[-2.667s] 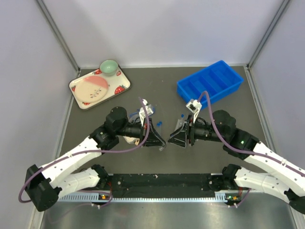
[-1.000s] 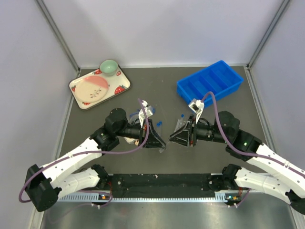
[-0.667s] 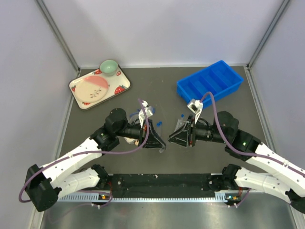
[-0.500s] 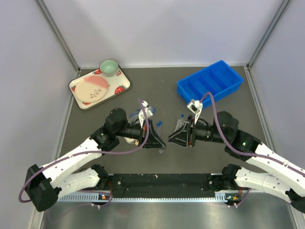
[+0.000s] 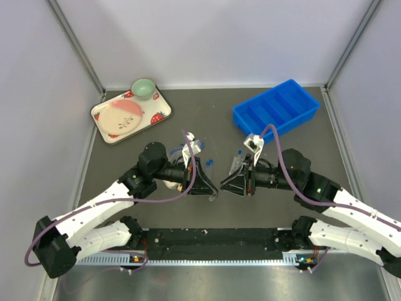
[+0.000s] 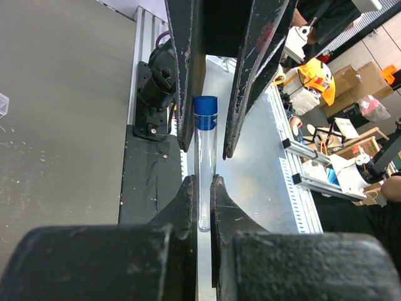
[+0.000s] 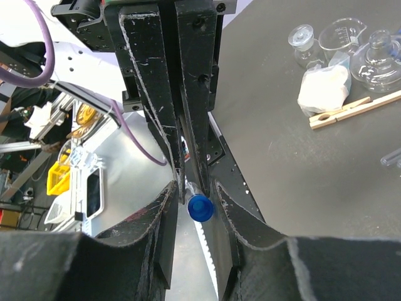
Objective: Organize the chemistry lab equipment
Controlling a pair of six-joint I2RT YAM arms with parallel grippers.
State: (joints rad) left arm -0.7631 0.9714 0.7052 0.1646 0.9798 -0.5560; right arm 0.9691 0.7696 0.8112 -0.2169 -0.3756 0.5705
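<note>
- You are holding a blue-capped tube (image 6: 204, 169) in the left gripper (image 6: 202, 183). Its jaws are clamping tight on the clear lower part, and the blue cap (image 6: 205, 113) is pointing toward the other arm.
- Your right gripper (image 5: 223, 185) is the one that has been moving. Over the last few seconds it has been partly closing its jaws in the lower middle of the top view, with the gap between the two tools staying about the same, while the left arm has been keeping its place.
- The right jaws are on either side of the cap. They are standing partly open. In the right wrist view the cap is sitting low in the centre between them and they do not seem to be pinching it yet, though contact on one side is hard to rule out.
- For the task, this is looking like a handover or a cap grab, so the tube is not going into any rack yet.
- The glass flasks (image 7: 376, 53), whitish wad (image 7: 322, 88) and wooden stick (image 7: 354, 108) are lying together on the bench (image 5: 207, 119), at the upper right of the right wrist view. The blue bin (image 5: 276, 110) is sitting at the upper right of the top view.
</note>
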